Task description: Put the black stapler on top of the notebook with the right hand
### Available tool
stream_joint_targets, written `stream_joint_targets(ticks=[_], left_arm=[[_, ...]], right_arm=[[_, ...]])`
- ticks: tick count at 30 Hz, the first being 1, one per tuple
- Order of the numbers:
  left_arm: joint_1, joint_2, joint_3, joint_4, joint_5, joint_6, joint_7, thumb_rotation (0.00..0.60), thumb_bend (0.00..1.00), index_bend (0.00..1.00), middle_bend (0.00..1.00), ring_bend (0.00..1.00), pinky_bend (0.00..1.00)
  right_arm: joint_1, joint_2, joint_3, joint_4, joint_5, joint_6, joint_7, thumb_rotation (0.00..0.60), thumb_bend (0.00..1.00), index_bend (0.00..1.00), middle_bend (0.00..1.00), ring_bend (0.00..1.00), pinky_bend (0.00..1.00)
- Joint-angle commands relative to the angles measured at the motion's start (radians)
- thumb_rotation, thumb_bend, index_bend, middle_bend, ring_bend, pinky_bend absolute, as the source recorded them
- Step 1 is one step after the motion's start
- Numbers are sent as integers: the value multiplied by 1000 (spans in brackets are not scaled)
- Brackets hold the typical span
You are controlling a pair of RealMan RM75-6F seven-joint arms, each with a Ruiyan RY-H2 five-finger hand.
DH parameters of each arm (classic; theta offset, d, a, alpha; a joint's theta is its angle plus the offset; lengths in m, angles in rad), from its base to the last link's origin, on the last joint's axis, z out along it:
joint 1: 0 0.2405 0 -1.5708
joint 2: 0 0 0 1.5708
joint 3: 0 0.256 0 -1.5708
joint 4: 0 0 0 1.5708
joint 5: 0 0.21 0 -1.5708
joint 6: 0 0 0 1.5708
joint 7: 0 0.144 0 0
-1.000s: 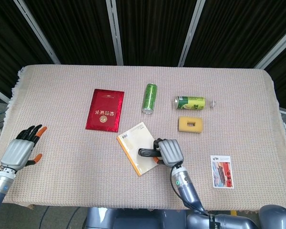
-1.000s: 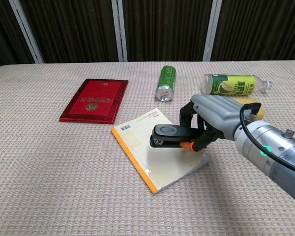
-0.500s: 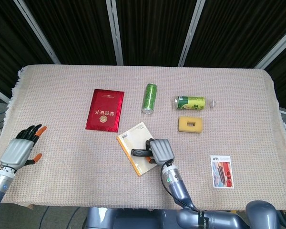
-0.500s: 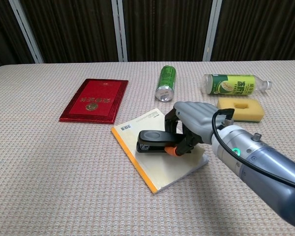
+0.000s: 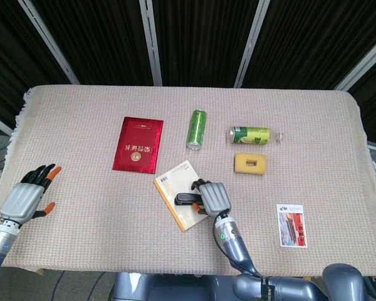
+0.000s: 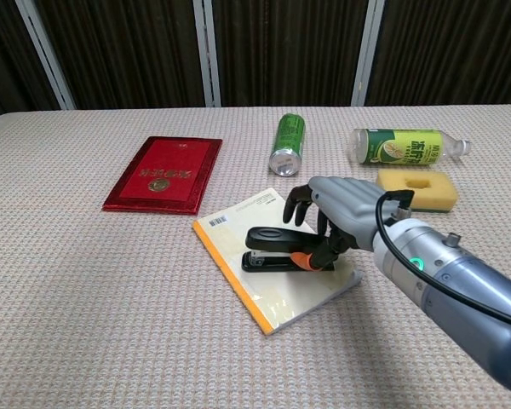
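The black stapler (image 6: 277, 250) lies flat on the orange-spined notebook (image 6: 281, 290), pointing left. My right hand (image 6: 345, 209) sits at its rear end. The fingers (image 6: 300, 203) are lifted and spread behind the stapler, off its top, while the orange-tipped thumb still touches its back end. In the head view the stapler (image 5: 185, 199) rests on the notebook (image 5: 175, 182) just left of the right hand (image 5: 214, 199). My left hand (image 5: 30, 195) rests open near the table's left edge, holding nothing.
A red booklet (image 5: 138, 143) lies left of the notebook. Behind it are a green can (image 5: 197, 129) on its side, a lying green bottle (image 5: 254, 135) and a yellow sponge (image 5: 250, 163). A picture card (image 5: 292, 225) lies at the front right.
The right hand carried the stapler left and down onto the notebook. Its fingers, which were wrapped around the stapler, have now lifted off it. The left hand has not moved.
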Motion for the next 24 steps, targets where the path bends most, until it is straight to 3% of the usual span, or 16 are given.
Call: stream_joint_targets(ticks=[1,5,12,17,24], left_arm=[[1,0,0,-1,2,4,1,600,322,0,0,0,133],[2,2,4,-6,10,9,2,600,324,0,0,0,134],[8,8,7,-14,21,24,-1,600,325,0,0,0,134],[12,11,7,-18,27,36,-4,600,324,0,0,0,133],[19,18,10,-29,43,59,-4,600,324,0,0,0,133]], right_arm=[[-8,8,-7,-18,-8,19,-3,600,347,185,233,367,625],[-18,23,-19,-54,-5,38,-23,600,343,123,172,305,591],[-69,125,-60,-212,-57,167,-119,600,316,25,16,120,337],[-118,218,-92,-323,-117,254,-146,600,287,12,0,35,239],[-221,372,-162,-431,-231,393,-114,600,240,0,0,0,108]])
